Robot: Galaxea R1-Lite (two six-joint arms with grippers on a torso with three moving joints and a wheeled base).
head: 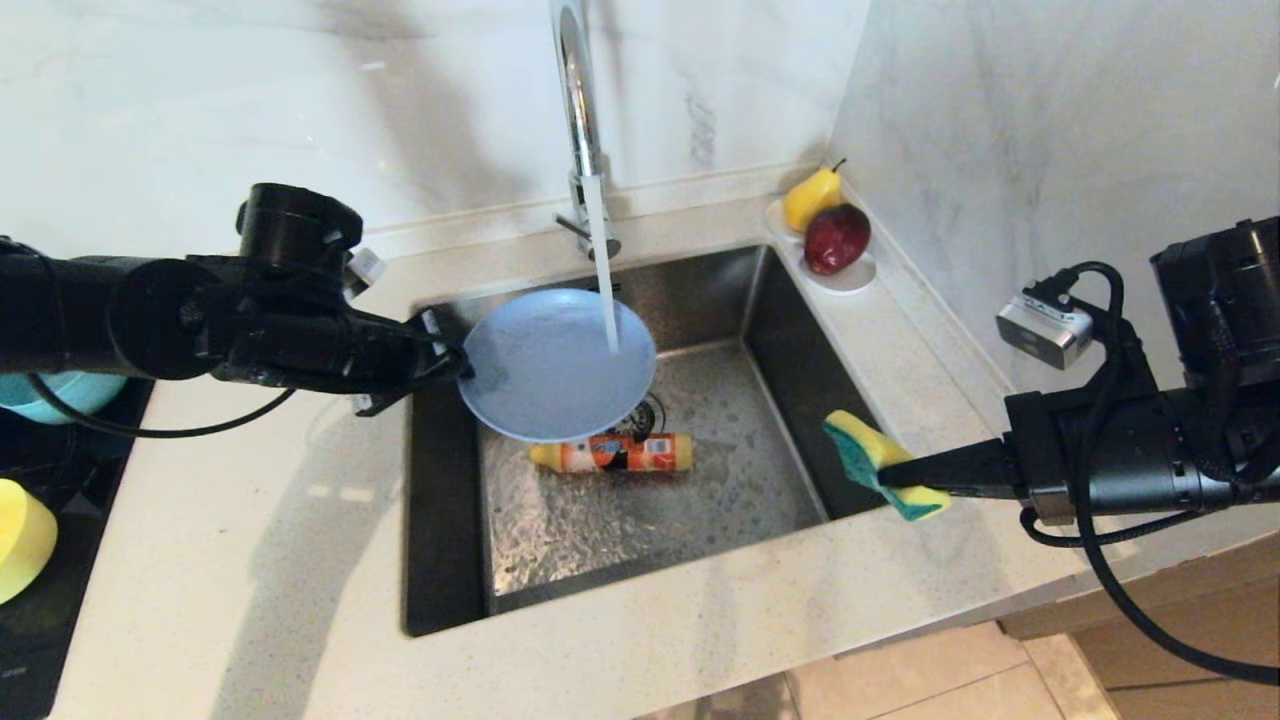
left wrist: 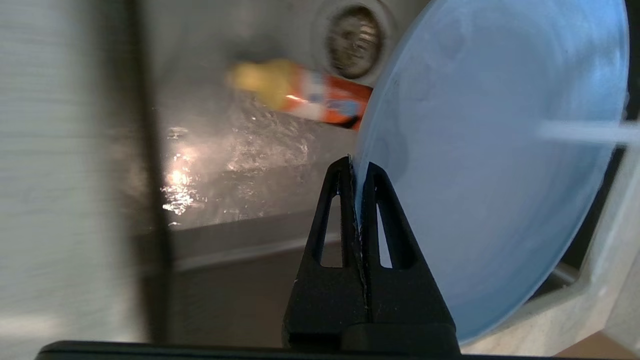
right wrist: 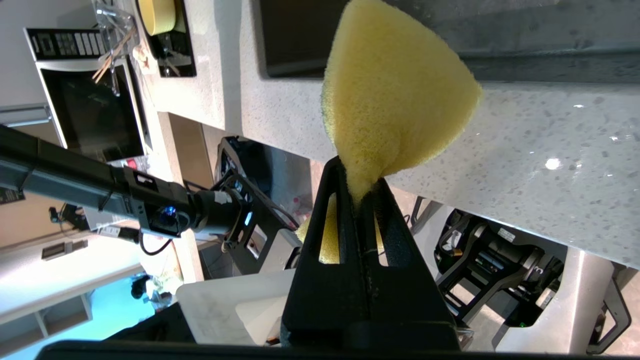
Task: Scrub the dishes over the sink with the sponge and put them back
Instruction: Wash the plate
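Observation:
A grey-blue plate [head: 550,365] [left wrist: 490,165] hangs tilted over the sink [head: 720,470], under the stream running from the faucet [head: 585,120]. My left gripper [head: 462,368] [left wrist: 356,167] is shut on its left rim. At the sink's right edge my right gripper [head: 888,478] [right wrist: 361,180] is shut on the sponge [head: 880,460] [right wrist: 395,95], yellow with a green side, held apart from the plate. At the far left, a teal-blue bowl [head: 60,392] and a pale yellow bowl [head: 22,538] [right wrist: 156,15] sit on a dark mat.
An orange detergent bottle [head: 615,452] [left wrist: 305,95] lies on the sink floor beside the drain [left wrist: 354,41]. A small white dish with a pear and a red fruit [head: 825,225] stands in the back right corner. Marble walls close off the back and right.

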